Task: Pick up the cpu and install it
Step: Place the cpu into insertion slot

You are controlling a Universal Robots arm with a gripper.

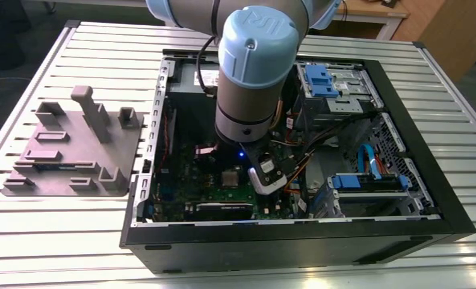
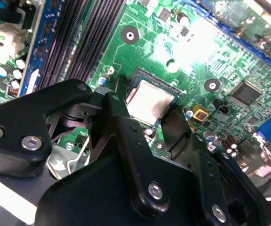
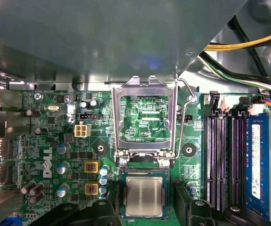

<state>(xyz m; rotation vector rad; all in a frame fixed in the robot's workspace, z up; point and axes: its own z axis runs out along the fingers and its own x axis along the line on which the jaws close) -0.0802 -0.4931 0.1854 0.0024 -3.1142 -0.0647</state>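
The cpu (image 3: 143, 197), a small square chip with a silvery top, lies flat in its socket on the green motherboard (image 3: 55, 141). It also shows in the second wrist view (image 2: 148, 100) and the exterior view (image 1: 230, 177). My gripper (image 3: 143, 209) hangs just above it, open. One black finger (image 3: 104, 209) stands on each side of the chip, with a gap between the fingers and the chip's edges. The socket's metal retention frame (image 3: 143, 117) is flipped up and open beside the cpu, its wire lever (image 3: 184, 117) raised.
The arm's wrist (image 1: 250, 90) reaches down into the open computer case (image 1: 302, 241). Memory slots (image 3: 225, 155) run beside the socket. Cables (image 1: 302, 159) and blue drive bays (image 1: 322, 81) fill the case's other half. A grey fixture tray (image 1: 69, 150) stands outside on the slatted table.
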